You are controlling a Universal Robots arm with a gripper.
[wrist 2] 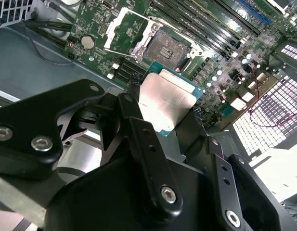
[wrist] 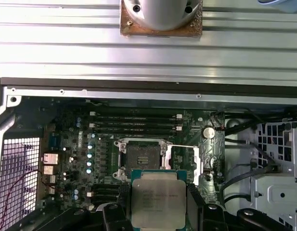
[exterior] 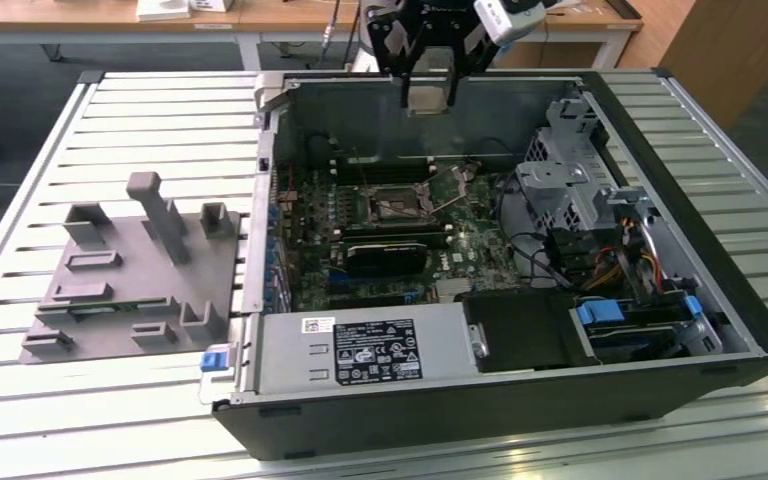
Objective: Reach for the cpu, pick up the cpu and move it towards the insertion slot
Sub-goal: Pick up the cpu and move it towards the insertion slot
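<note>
Black gripper (wrist 2: 165, 120) fingers are clamped on the cpu (wrist 2: 165, 103), seen in both wrist views (wrist: 159, 202). An open computer case (exterior: 704, 330) lies on a slatted table (exterior: 157, 100). Above its motherboard (exterior: 357, 215), the cpu is held near the insertion slot (wrist: 141, 156), apart from it.

Exterior view high, angled down; both wrist views close above motherboard (wrist: 90, 144).
</note>
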